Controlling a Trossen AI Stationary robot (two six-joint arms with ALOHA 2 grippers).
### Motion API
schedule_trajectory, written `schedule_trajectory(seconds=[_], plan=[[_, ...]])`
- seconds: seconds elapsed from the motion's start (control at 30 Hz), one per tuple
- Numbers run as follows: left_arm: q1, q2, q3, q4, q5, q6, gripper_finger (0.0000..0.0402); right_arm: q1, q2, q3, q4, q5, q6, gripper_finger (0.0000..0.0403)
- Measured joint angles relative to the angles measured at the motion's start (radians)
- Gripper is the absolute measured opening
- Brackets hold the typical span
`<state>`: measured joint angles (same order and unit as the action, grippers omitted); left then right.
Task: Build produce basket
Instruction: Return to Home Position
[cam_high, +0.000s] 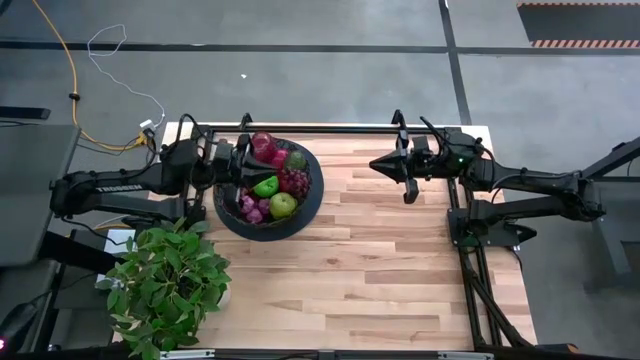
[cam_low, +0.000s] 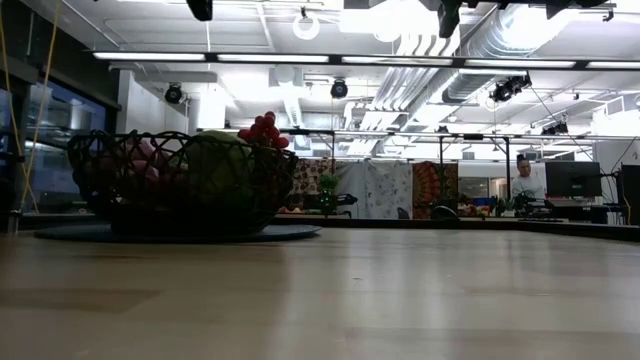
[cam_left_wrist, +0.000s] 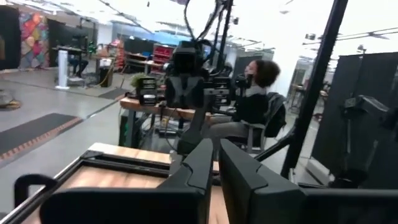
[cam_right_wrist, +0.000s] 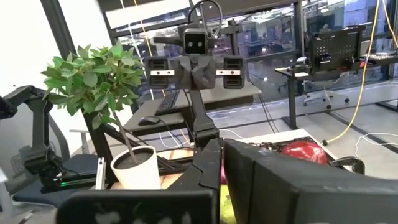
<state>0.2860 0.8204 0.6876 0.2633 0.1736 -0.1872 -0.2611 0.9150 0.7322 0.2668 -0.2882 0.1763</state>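
Basket (cam_high: 262, 234), full of produce (cam_high: 283, 204), sits centre-left on the tabletop (cam_high: 380, 270). Left tool (cam_high: 240, 162) is over its upper-left rim, right tool (cam_high: 380, 164) well off right, both pinched closed, empty.

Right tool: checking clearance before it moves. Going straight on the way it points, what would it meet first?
Probably the basket, past bare table. The right tool looks raised, though, so it might pass over toward the left tool. Depth is unclear.

Black mesh basket (cam_high: 226, 215), red, purple and green produce (cam_high: 283, 204), pale plank-striped table (cam_high: 400, 270).
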Motion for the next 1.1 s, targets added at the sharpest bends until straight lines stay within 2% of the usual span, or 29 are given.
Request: schedule_trajectory(seconds=[0.2, 0.43, 0.53, 0.77, 0.93, 1.1], plan=[[-0.004, -0.008, 0.000, -0.019, 0.016, -0.019, 0.0005, 0.000, 0.000, 0.000, 0.000, -0.004, 0.004, 0.0000], [-0.004, -0.106, -0.015, -0.107, 0.025, -0.007, 0.0001, 0.000, 0.000, 0.000, 0.000, -0.027, 0.033, 0.0000], [-0.016, -0.179, -0.107, -0.072, 0.025, -0.017, 0.0000, 0.000, 0.000, 0.000, 0.000, -0.037, 0.049, 0.0000], [-0.034, -0.386, -0.417, 0.208, 0.018, -0.136, 0.0000, 0.000, 0.000, 0.000, -0.013, -0.061, -0.014, 0.0000], [-0.034, -0.546, -0.549, 0.201, 0.009, -0.180, 0.0000, 0.000, 0.000, 0.000, -0.020, -0.061, 0.035, 0.0000], [-0.034, -0.697, -0.609, 0.136, 0.004, -0.203, 0.0000, 0.000, 0.000, 0.000, -0.020, -0.060, 0.084, 0.0000]])
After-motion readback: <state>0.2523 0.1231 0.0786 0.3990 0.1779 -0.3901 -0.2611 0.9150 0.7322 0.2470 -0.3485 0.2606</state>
